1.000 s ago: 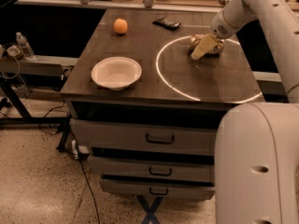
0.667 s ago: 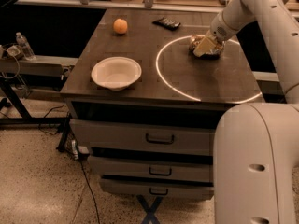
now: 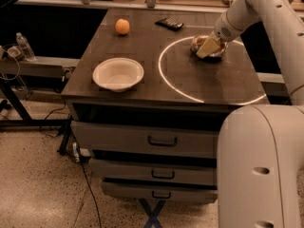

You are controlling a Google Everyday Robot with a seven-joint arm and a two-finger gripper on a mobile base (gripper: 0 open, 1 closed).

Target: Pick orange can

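On the table, a white bowl lies well left of the gripper, nearer the camera. Gripper is down on the orange can; its grip cannot be told. Remote behind-left; fruit farther left.

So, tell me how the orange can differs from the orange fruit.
The orange can is shiny, metallic and oblong; the orange fruit is smooth, matte and round. The orange can lies far right, under the gripper; the orange fruit sits alone, far left. Both are on the table.
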